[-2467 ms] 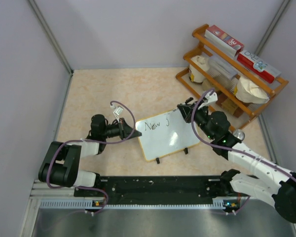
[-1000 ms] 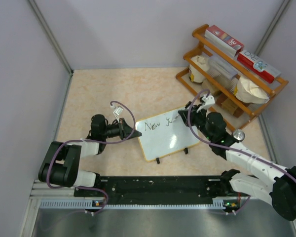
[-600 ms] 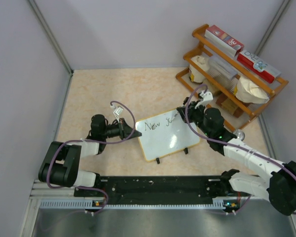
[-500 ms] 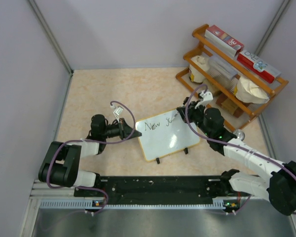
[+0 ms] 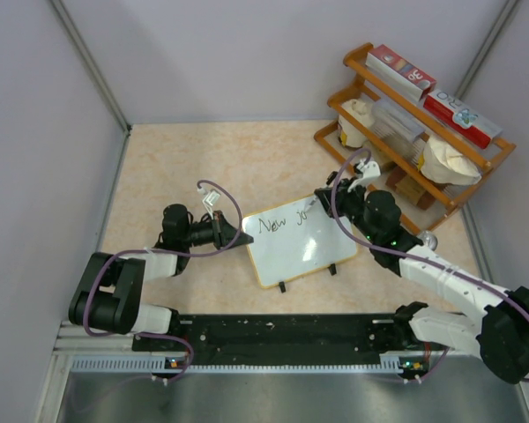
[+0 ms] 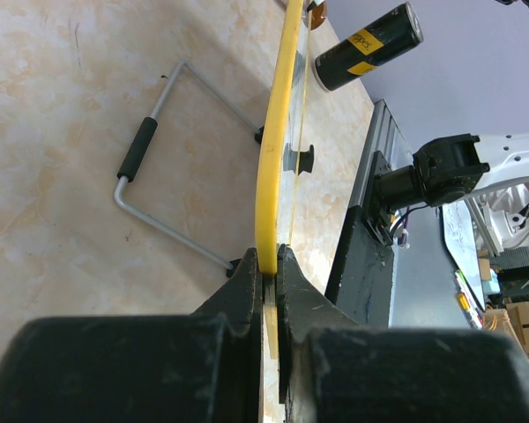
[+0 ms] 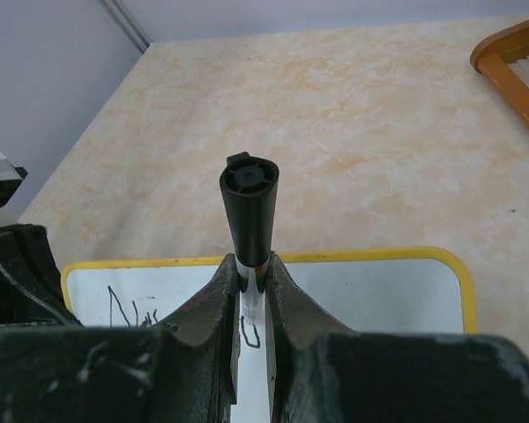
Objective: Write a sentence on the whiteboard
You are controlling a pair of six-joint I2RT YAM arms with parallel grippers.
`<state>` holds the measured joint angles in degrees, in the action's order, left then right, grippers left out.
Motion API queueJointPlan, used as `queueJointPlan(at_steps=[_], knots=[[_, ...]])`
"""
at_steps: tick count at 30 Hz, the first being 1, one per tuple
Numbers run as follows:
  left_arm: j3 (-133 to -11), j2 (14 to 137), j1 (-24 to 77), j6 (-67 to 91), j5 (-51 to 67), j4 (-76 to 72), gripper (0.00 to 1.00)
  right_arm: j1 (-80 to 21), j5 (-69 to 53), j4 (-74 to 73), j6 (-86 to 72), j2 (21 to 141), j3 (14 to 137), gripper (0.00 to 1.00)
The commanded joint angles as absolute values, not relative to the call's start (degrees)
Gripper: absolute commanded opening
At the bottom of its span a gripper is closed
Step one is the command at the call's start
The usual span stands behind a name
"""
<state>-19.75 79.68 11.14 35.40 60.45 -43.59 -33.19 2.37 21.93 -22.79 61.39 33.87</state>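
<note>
The whiteboard (image 5: 300,242), yellow-tan framed, leans in the middle of the table with black writing starting "New" (image 5: 278,224) along its top. My left gripper (image 5: 244,238) is shut on the board's left edge. In the left wrist view the fingers (image 6: 266,260) pinch the yellow frame (image 6: 273,150). My right gripper (image 5: 323,199) is shut on a black marker (image 7: 249,203), tip down at the board's top just right of the writing. The right wrist view shows the whiteboard (image 7: 379,295) under the jaws (image 7: 249,269), with a fresh stroke below the tip.
A wooden rack (image 5: 414,132) with boxes and white items stands at the back right, close behind my right arm. Behind the board a wire prop (image 6: 150,145) rests on the table. The black base rail (image 5: 282,335) runs along the near edge.
My right gripper has shifted slightly left and back along the board's top with the marker, and the mark after "New" has changed. The left gripper and board have not moved.
</note>
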Motion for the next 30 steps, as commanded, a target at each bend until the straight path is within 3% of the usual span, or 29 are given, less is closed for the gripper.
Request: queueJointPlan(at_steps=[1, 15, 30], knots=[[-19.78, 80.07, 11.69, 32.87, 63.81, -44.91, 0.00, -32.52, 0.97, 25.49, -23.20, 61.61, 36.83, 0.00], [-19.78, 80.16, 11.69, 32.96, 63.90, -45.00, 0.00, -32.52, 2.71, 25.93, -23.91, 55.81, 33.31, 0.00], [-19.78, 80.16, 11.69, 32.96, 63.98, -45.09, 0.00, -32.17, 5.45, 27.07, -21.97, 60.99, 33.14, 0.00]])
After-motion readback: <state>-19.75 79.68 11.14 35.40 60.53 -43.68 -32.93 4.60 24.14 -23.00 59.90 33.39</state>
